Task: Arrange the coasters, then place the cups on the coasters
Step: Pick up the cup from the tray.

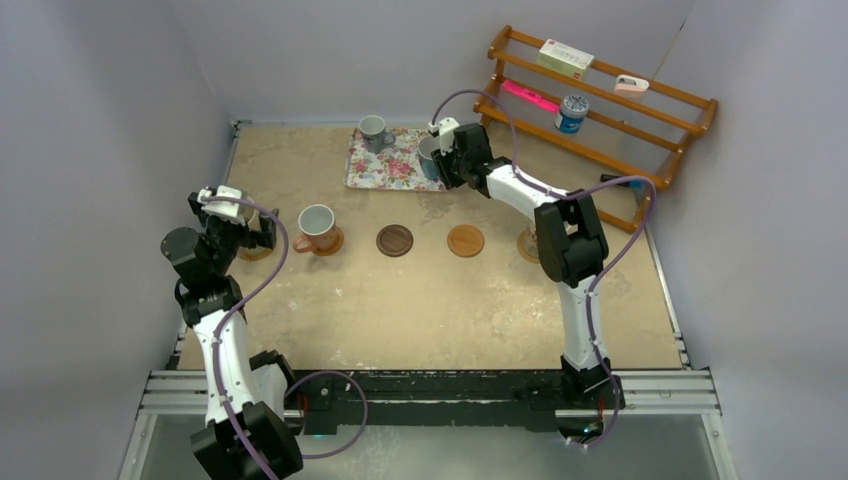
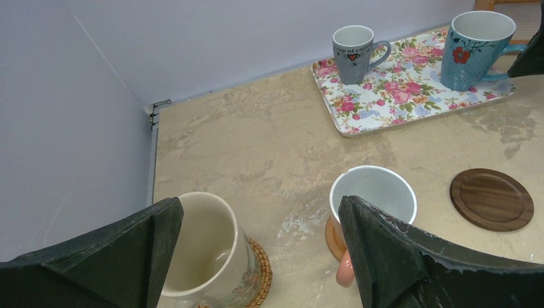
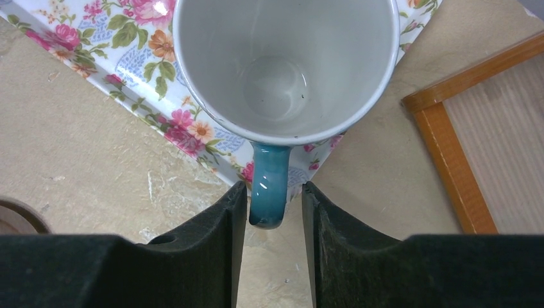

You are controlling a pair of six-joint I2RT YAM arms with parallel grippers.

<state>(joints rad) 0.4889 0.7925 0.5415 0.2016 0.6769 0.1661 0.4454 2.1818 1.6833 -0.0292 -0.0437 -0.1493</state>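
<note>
Beige tabletop, floral tray edge: narrow, unclamped jaws of right gripper astride light blue mug handle; wide, empty jaws of left gripper.

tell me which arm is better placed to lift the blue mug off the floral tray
Right. The right gripper straddles the blue mug at its handle; the left gripper hangs open by the cream mug.

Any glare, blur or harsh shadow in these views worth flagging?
Top external: even soft light, sharp, only faint shadows on the beige stone-look tabletop. Left wrist: left hand very dark, little surface detail. Right wrist: glare streak on the handle of the light blue glazed ceramic mug.
</note>
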